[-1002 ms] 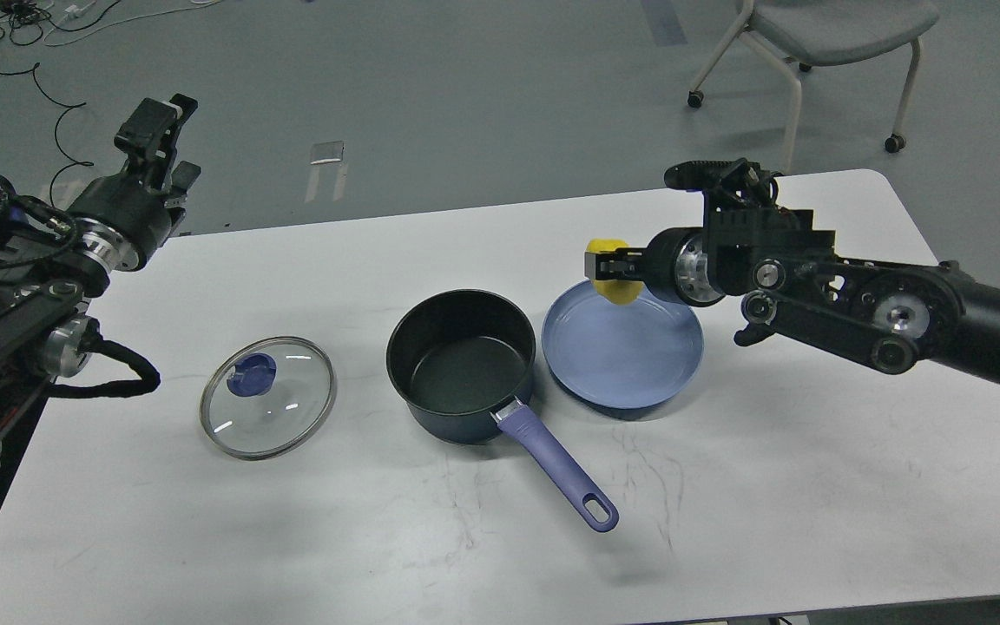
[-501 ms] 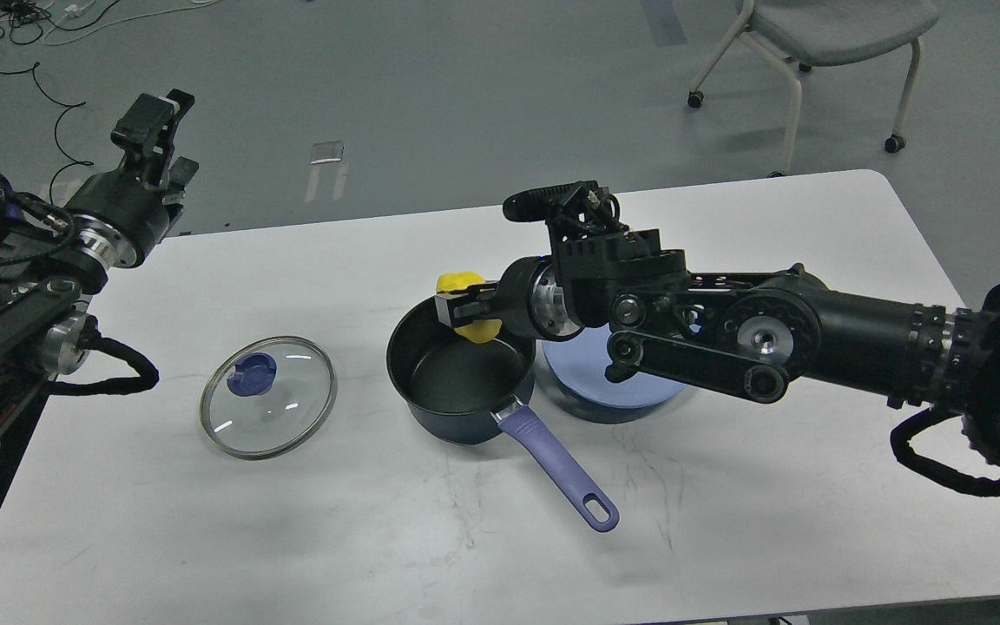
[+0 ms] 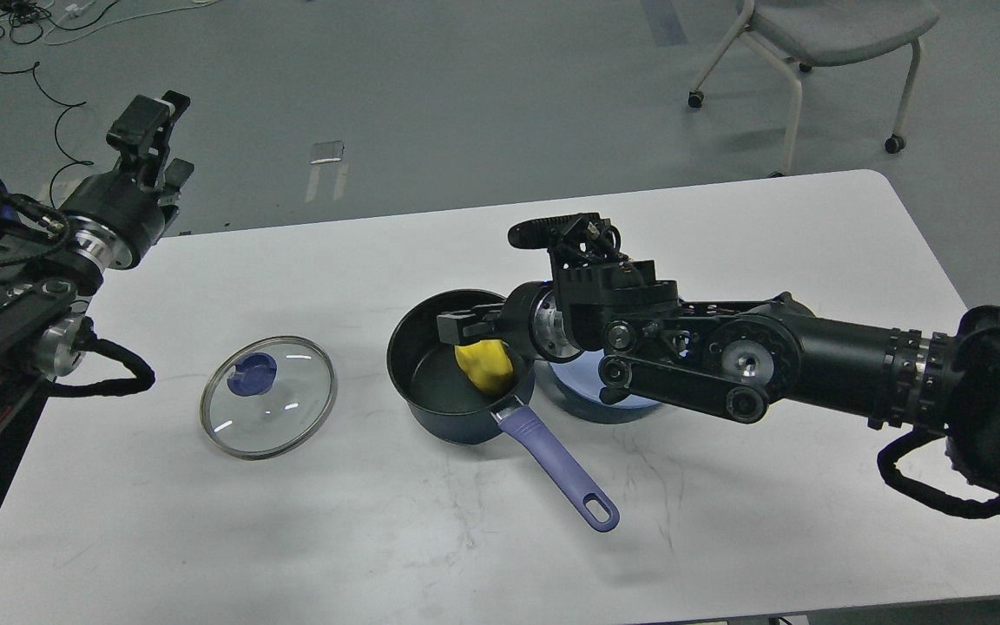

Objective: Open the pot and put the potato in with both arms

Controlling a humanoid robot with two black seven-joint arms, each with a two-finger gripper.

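The dark pot [image 3: 430,382] with a purple handle [image 3: 556,469] stands open at the table's middle. The yellow potato [image 3: 484,365] lies inside it, against the right wall. My right gripper [image 3: 458,330] hovers over the pot just above the potato, with its fingers off it and open. The glass lid [image 3: 267,396] with a blue knob lies flat on the table left of the pot. My left gripper [image 3: 163,143] is raised at the far left, beyond the table's back edge, open and empty.
A blue plate [image 3: 591,401] sits right of the pot, mostly hidden under my right arm. A chair [image 3: 821,35] stands on the floor beyond the table. Cables lie on the floor at the back left.
My right arm carried the potato left from above the plate to over the pot, lowered, and let it go. The potato now rests in the pot. The left arm barely moved.
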